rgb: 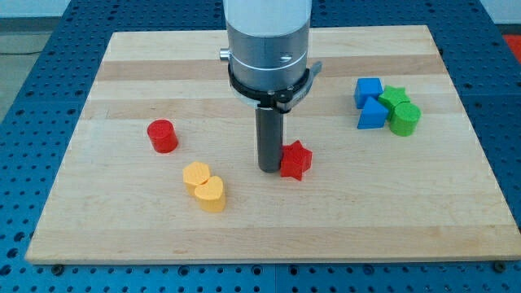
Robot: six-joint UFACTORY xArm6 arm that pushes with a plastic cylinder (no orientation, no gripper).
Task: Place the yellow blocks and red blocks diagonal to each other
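My tip rests on the board near its middle, touching the left side of a red star block. A red cylinder stands at the view's left, well apart from the tip. Two yellow blocks sit touching each other below and left of the tip: a yellow hexagon-like block and a yellow heart-shaped block just below and right of it.
A cluster at the view's right holds a blue cube, a blue triangular block, a green star and a green cylinder. The wooden board lies on a blue perforated table.
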